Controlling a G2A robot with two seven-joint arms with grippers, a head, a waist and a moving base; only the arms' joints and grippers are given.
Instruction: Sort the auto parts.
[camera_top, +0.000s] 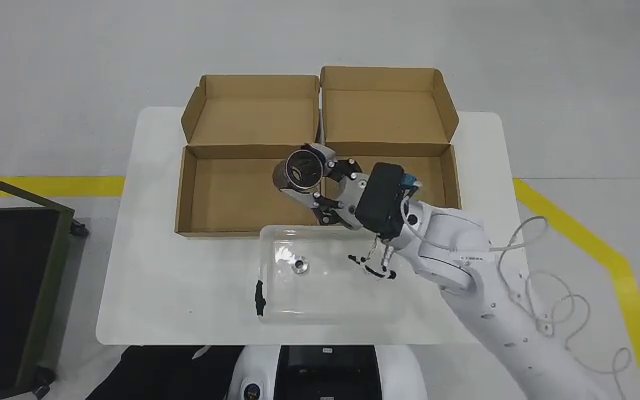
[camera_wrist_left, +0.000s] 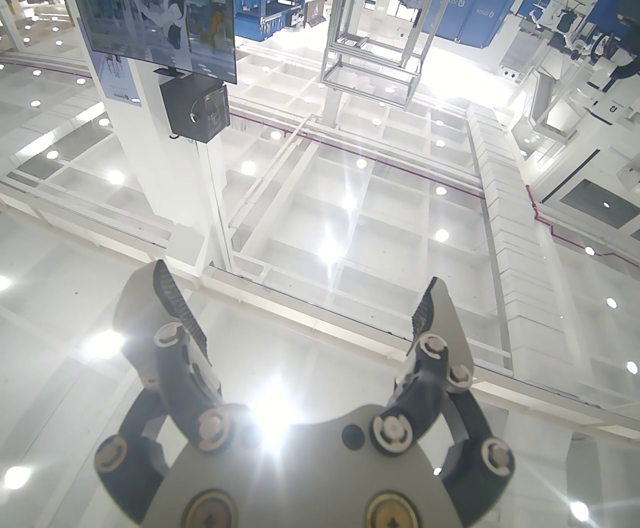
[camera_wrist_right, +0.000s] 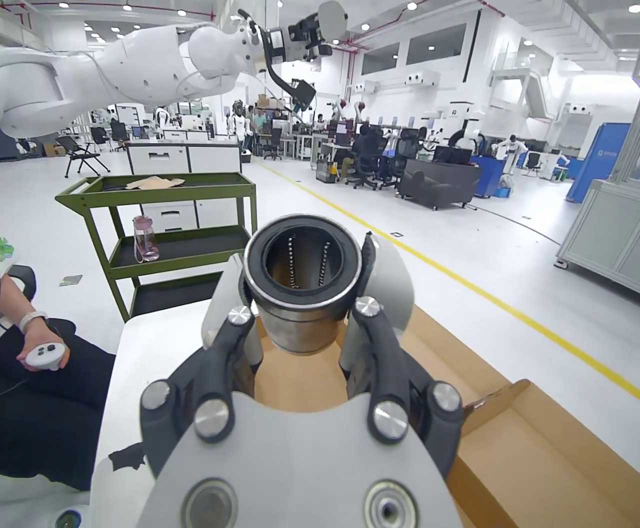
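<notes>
Two open cardboard boxes, the left box (camera_top: 225, 195) and the right box (camera_top: 440, 170), sit side by side on the white table (camera_top: 150, 250). A clear tray (camera_top: 330, 305) lies behind the fingertips, on the wrist's side. The right gripper (camera_top: 303, 175) has its fingers clamped on one metal sleeve (camera_wrist_right: 300, 325), hollow end outward, above the left box; brown cardboard shows beneath the fingers. One small metal part (camera_top: 299, 266) lies in the tray, and black tape (camera_top: 259, 298) marks its edge. A green cart (camera_wrist_right: 165, 200) stands beyond the fingertips. The left gripper (camera_wrist_left: 297, 280) has its fingers wide apart, aimed at the ceiling.
</notes>
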